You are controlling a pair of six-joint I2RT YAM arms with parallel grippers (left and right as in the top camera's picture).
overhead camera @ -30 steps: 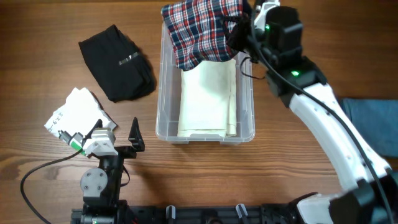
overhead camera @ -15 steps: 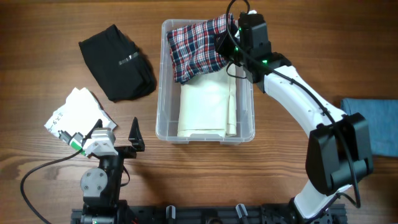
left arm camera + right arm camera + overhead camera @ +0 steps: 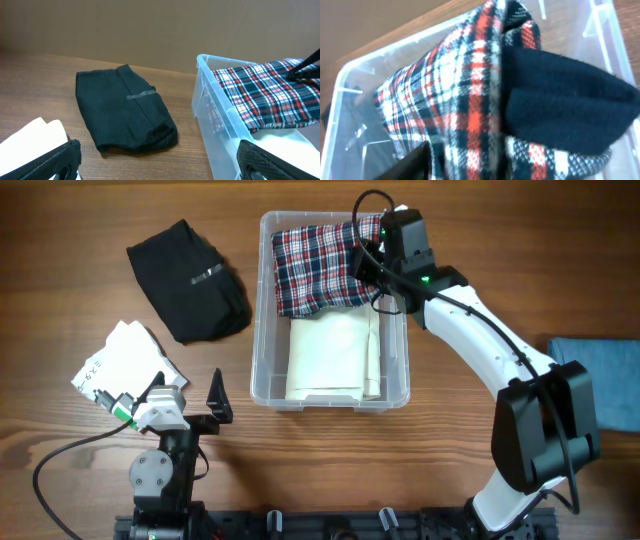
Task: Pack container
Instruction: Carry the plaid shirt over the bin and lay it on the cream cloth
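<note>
Not much going on outside the main action. Everything sits on a brown wooden table [image 3: 330, 450] with long streaky grain running left to right. From the left wrist view, the same surface shows darker reddish bands between paler ones. At the table's far edge in that view stands a plain tan backdrop wall [image 3: 150, 25], flat and unmarked. It could be cardboard or a painted board, hard to say from that angle. A thin black cable [image 3: 38, 470] hangs from the left gripper at the lower left of the overhead view, curling in a loose loop toward the front edge. Along that front edge runs a black metal rail [image 3: 330, 527] with a few small knobs on it.
</note>
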